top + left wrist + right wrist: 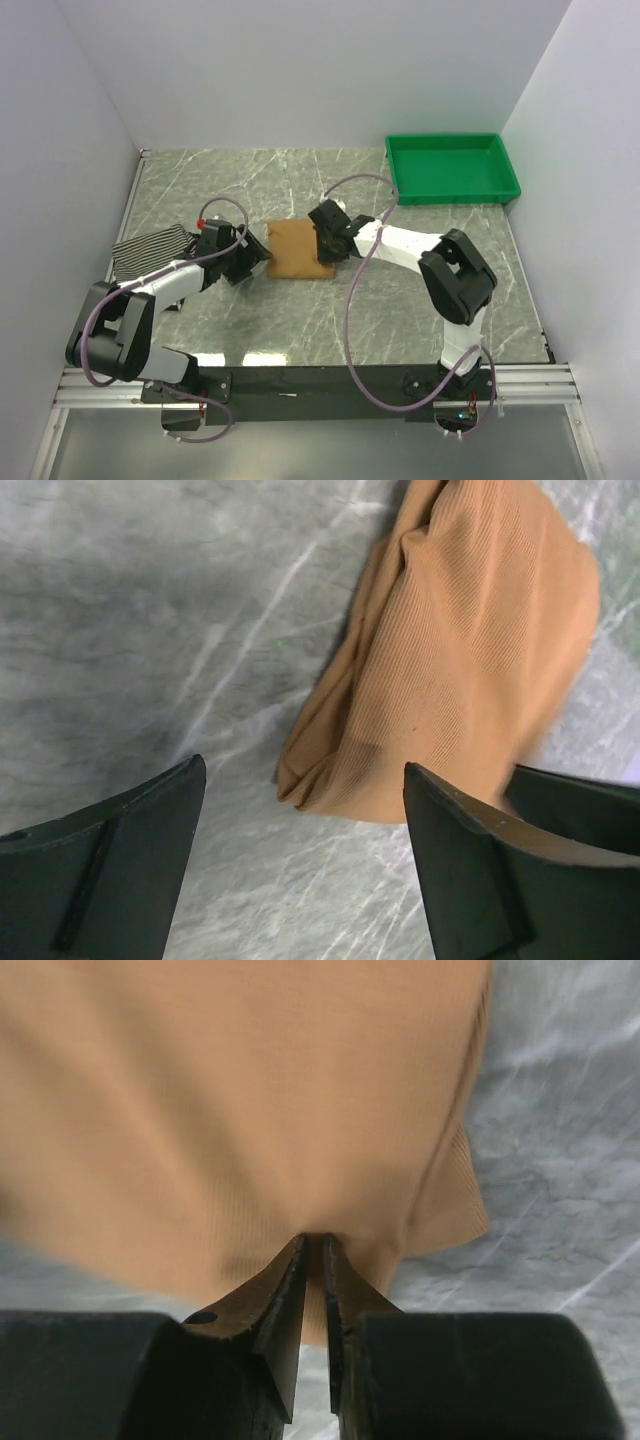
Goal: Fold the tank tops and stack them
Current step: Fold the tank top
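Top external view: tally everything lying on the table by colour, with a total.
Tan-brown: 1, the folded tank top
Black-and-white striped: 1, the striped top
Green: 1, the plastic tray
Total: 3

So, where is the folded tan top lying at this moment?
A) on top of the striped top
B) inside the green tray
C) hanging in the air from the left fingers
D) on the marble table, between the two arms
D: the tan top lies flat on the marble table, between both arms, apart from the green tray and the striped top.
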Robot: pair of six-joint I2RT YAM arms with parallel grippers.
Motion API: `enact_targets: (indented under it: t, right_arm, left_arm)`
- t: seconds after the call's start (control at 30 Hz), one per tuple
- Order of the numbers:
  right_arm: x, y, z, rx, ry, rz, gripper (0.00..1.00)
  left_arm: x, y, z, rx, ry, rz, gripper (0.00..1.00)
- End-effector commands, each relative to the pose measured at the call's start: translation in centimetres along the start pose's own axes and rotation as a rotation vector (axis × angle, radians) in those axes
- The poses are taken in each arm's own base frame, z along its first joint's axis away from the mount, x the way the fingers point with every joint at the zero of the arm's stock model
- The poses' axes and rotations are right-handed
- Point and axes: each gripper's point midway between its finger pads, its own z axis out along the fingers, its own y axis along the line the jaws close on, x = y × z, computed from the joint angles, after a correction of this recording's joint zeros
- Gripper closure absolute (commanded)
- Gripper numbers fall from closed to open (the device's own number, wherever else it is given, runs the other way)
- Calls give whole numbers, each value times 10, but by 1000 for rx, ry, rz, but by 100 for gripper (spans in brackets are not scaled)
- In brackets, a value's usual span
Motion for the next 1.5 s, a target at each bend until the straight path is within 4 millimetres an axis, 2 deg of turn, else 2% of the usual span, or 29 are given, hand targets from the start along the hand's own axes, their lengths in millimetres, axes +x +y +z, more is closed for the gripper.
enact_targets:
  t: [0.0, 0.17, 0.27, 0.37, 0.6, 0.67, 0.77, 0.9, 0.97, 1.0, 1.03, 1.17, 1.37, 1.47]
  right_arm:
    - [20, -7, 20, -8, 48, -9, 81]
    - [45, -30, 37, 36, 108, 10, 83]
    - [47, -37, 39, 25, 114, 30, 83]
    - [44, -43, 41, 23, 117, 41, 83]
    - [37, -56, 46, 11, 119, 75, 87]
    - [34, -59, 46, -9, 125, 92, 87]
    - [28, -62, 47, -23, 124, 110, 87]
    - [26, -67, 50, -22, 140, 111, 88]
    - [25, -69, 50, -23, 142, 112, 89]
    - [25, -70, 50, -24, 140, 115, 89]
    - [26, -72, 51, -23, 142, 116, 89]
    - [26, -72, 50, -29, 142, 122, 90]
    - [25, -74, 48, -26, 145, 120, 91]
    - [23, -76, 47, -29, 140, 127, 91]
  left_arm:
    - [-2, -20, 5, 98, 4, 18, 14]
    - [8, -16, 11, 122, 35, 23, 12]
    - [15, -15, 17, 130, 73, 31, 12]
    - [19, -10, 26, 113, 97, 22, 12]
    - [34, 22, 36, -29, 95, -65, 19]
    - [35, 24, 39, -55, 89, -66, 20]
    - [47, 23, 46, -90, 119, -44, 21]
    - [49, 29, 42, -142, 97, -65, 19]
    - [52, 38, 39, -181, 93, -95, 19]
    - [50, 35, 37, -174, 86, -103, 19]
    - [55, 42, 34, -201, 99, -113, 18]
    - [62, 29, 28, -131, 123, -197, 17]
    - [64, 28, 51, -156, 154, -203, 20]
    - [68, 42, 63, -209, 164, -205, 23]
